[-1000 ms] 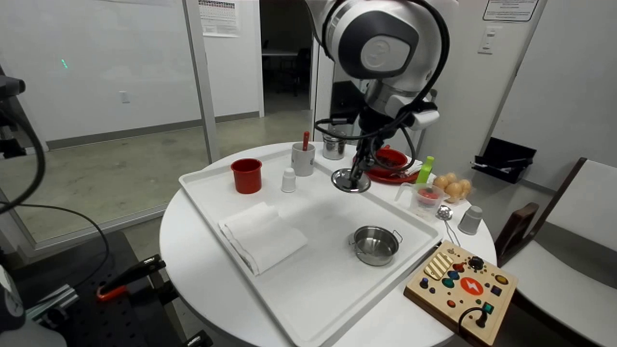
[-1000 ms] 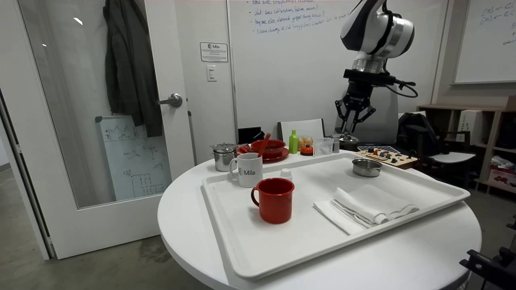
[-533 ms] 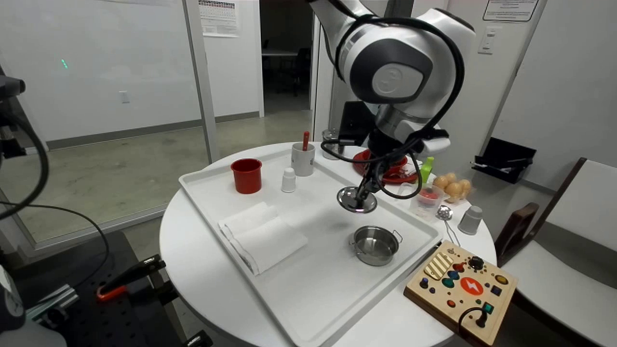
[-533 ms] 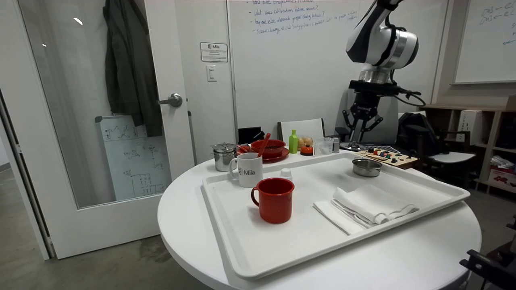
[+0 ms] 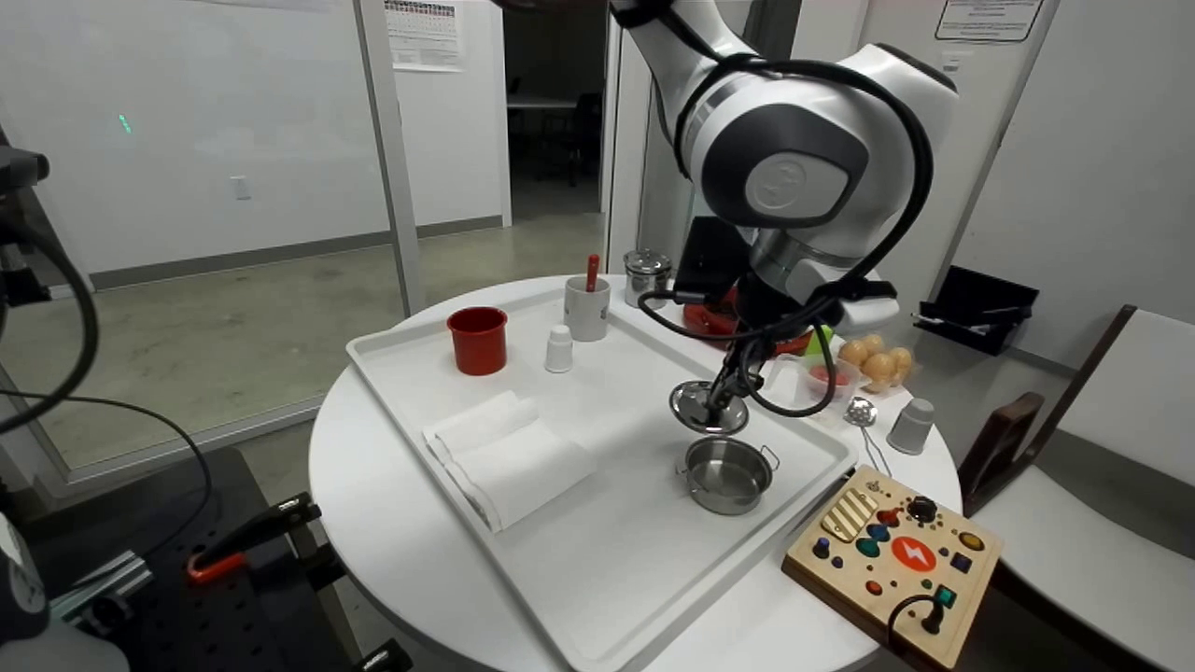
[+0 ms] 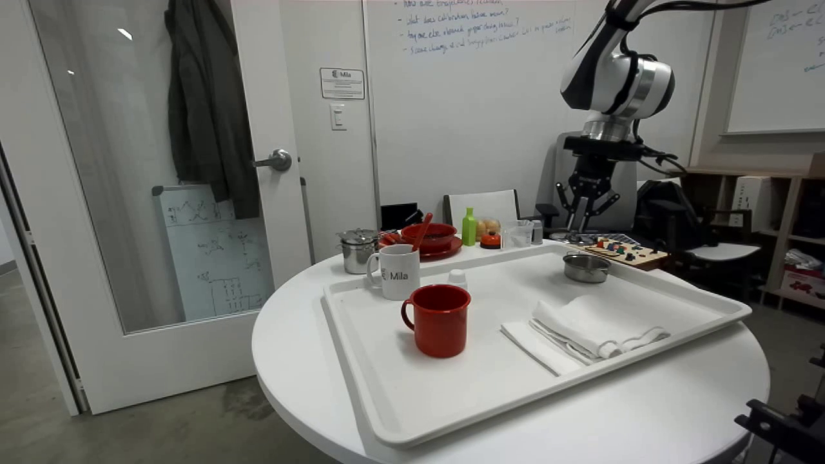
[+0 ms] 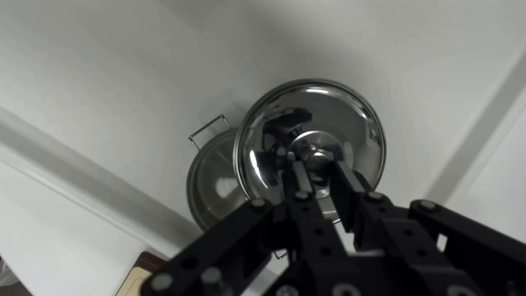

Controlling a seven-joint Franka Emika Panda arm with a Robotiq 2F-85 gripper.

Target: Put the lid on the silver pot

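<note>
The lid (image 5: 693,408) is a round shiny disc with a centre knob. It hangs roughly level in my gripper (image 5: 724,397), whose fingers are shut on the knob. The silver pot (image 5: 728,481) stands upright and open on the tray, with a wire handle on each side. In the wrist view the lid (image 7: 308,107) covers part of the pot (image 7: 215,176), which shows to its left. My gripper (image 7: 315,162) is above the lid there. In an exterior view the lid (image 6: 570,238) is held above and behind the pot (image 6: 586,268), apart from it.
The white tray (image 5: 597,579) also holds a white cloth (image 5: 513,462), a red cup (image 5: 478,342), a small white cup (image 5: 559,350) and a white mug (image 5: 586,310). A wooden button box (image 5: 892,560) is beside the tray. Red dishes (image 6: 432,240) and a green bottle (image 6: 469,229) stand behind.
My gripper has carried the lid lower and closer to the pot, moving down and right in both exterior views. The pot and the other things have not moved.
</note>
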